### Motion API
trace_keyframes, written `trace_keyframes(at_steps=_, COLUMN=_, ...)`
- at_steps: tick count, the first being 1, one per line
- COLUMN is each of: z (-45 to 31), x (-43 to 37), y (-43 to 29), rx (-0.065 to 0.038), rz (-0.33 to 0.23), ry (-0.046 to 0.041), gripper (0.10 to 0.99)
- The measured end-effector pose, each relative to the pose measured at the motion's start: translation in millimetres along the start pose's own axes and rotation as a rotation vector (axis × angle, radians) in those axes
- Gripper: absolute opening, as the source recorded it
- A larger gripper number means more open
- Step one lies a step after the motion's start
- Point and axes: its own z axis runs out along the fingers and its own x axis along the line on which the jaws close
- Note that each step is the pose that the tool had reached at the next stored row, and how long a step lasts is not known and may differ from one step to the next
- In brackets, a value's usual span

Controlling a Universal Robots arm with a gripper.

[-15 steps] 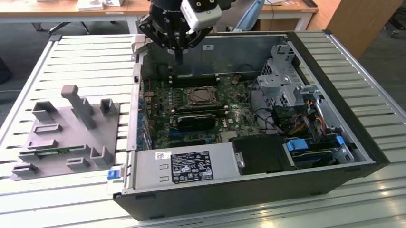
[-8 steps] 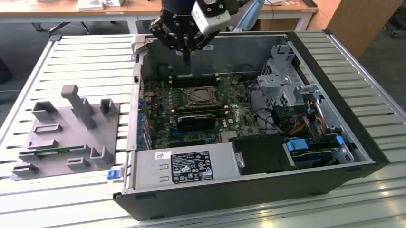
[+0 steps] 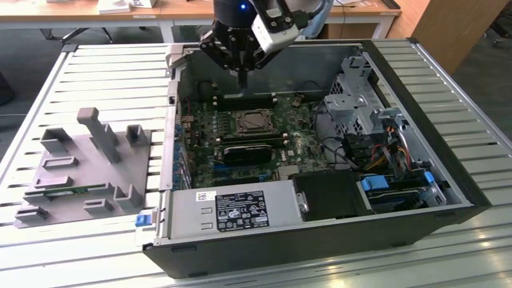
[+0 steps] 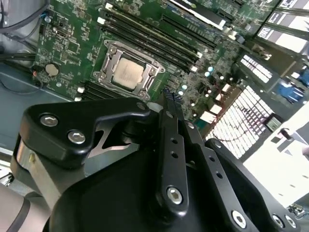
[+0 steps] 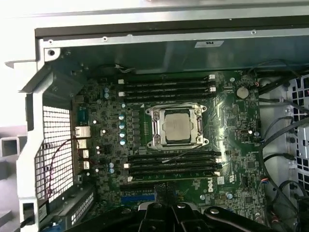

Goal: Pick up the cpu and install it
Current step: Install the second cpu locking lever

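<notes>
On the exterior view's left a grey holder (image 3: 84, 165) sits on the slatted table (image 3: 448, 72), with upright posts and slots, just beside the open case (image 3: 416, 225). A thin green strip lies in one of its lower slots; what it is I cannot tell.

Moving right, the case lies on its side with the board (image 3: 240, 150) facing up. The gripper (image 3: 242, 75) hangs above the far edge of the board, over the memory slots, clear of everything beneath it. Its fingers (image 4: 170, 104) are pressed together into one narrow tip, closed with nothing between them, as the second wrist view shows.

The cpu (image 3: 253, 122) lies flat in the socket (image 5: 176, 126) near the middle of the board, its silver top (image 5: 176, 126) showing inside the metal frame; in the second wrist view the same chip (image 4: 129, 72) sits just beyond the fingertips. Black memory slots (image 5: 166, 87) run along both sides of the socket.

Further right in the exterior view come a tangle of cables (image 3: 364, 150), a metal drive cage (image 3: 356, 90), and a black box (image 3: 332, 195) at the near corner.
</notes>
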Motion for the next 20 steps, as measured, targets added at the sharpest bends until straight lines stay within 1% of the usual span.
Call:
trace_keyframes(at_steps=1, z=1.8, x=-2.2, y=0.5, rx=0.0, rz=0.0, ry=0.0004, gripper=0.106)
trace_keyframes(at_steps=5, z=6.6, x=-15.9, y=2.9, rx=0.0, rz=0.0, ry=0.0029, gripper=0.106)
trace_keyframes(at_steps=7, z=9.1, x=-20.9, y=3.8, rx=0.0, rz=0.0, ry=0.0041, gripper=0.106)
trace_keyframes(at_steps=10, z=14.6, x=-25.6, y=5.1, rx=0.001, rz=0.0, ry=0.0061, gripper=0.106)
trace_keyframes(at_steps=12, z=18.1, x=-26.7, y=5.9, rx=0.0, rz=0.0, ry=0.0067, gripper=0.106)
trace_keyframes(at_steps=13, z=19.1, x=-27.0, y=6.1, rx=-0.004, rz=0.0, ry=0.0071, gripper=0.106)
trace_keyframes(at_steps=14, z=19.5, x=-27.3, y=6.2, rx=-0.013, rz=0.0, ry=0.0077, gripper=0.106)
trace_keyframes(at_steps=16, z=20.2, x=-27.5, y=6.3, rx=-0.044, rz=0.001, ry=0.0101, gripper=0.106)
trace_keyframes(at_steps=17, z=20.8, x=-27.9, y=6.3, rx=-0.055, rz=0.001, ry=0.0109, gripper=0.106)
trace_keyframes(at_steps=18, z=22.5, x=-28.5, y=6.4, rx=-0.059, rz=0.001, ry=0.0111, gripper=0.106)
trace_keyframes(at_steps=20, z=25.9, x=-29.4, y=6.2, rx=-0.06, rz=0.001, ry=0.0116, gripper=0.106)
